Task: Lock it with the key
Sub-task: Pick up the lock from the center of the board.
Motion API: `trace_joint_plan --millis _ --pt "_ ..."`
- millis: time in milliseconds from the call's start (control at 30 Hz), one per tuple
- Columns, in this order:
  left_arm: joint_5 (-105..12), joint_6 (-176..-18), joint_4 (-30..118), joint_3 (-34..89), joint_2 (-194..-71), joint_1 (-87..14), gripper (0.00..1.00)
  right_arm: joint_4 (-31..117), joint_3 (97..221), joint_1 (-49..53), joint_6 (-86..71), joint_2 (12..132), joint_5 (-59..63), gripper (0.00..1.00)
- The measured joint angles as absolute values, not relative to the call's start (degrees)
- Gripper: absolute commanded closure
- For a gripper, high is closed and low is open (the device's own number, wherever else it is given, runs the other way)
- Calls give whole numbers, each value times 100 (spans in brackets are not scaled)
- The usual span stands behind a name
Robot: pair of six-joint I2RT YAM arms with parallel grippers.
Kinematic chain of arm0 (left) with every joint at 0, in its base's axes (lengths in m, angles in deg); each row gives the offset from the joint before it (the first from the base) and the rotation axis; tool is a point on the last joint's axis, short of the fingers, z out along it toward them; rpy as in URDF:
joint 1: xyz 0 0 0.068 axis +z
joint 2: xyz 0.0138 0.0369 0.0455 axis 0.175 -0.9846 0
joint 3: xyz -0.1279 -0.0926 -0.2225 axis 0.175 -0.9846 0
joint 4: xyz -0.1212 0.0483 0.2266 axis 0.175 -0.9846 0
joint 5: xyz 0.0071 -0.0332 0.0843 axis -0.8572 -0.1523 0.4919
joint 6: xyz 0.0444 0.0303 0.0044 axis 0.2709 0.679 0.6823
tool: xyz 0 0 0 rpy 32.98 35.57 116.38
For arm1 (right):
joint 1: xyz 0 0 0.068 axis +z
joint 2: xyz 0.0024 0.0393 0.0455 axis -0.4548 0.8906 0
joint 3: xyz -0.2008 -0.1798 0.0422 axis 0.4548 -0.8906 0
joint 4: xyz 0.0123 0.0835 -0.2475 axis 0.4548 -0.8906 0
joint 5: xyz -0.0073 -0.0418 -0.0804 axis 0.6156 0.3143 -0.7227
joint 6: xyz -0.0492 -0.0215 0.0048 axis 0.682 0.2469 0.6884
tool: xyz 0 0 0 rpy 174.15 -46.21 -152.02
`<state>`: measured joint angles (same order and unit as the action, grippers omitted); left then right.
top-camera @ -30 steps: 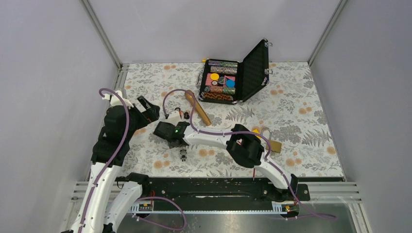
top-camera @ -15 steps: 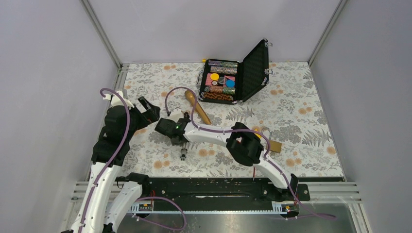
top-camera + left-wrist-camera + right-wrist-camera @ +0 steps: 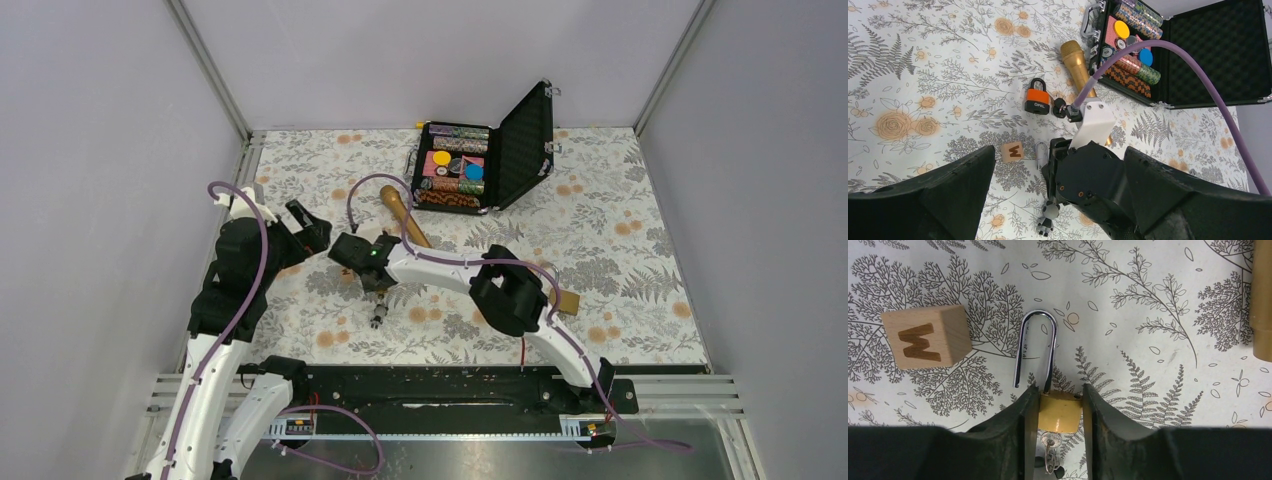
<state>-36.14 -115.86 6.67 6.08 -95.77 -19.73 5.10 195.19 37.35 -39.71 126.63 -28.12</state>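
One gripped brass padlock, one wooden block

A robot lab cell — white wall panels, aluminium frame rails, floral-clothed table.

Padlock: brass body laid flat on the cloth, enclosed by the gripper.
Fingers: set against both sides of the body.
Shackle: open; right leg seated in the body, left leg free.
Key: seen at the body's near end.
Block: wooden, lettered, left of the shackle, apart.
Cylinder: gold, cut off at the right edge.
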Motion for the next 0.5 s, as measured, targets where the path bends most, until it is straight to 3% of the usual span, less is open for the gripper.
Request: trace_joint_plan --millis 300,500 --pt "-4053 -11586 676 608 -9721 -1973 1 843 18323 3691 -4000 11874 -2773 73" --pt "-4665 -11595 859 527 -9832 -1970 2 1688 16651 3361 -4273 10059 -2342 71"
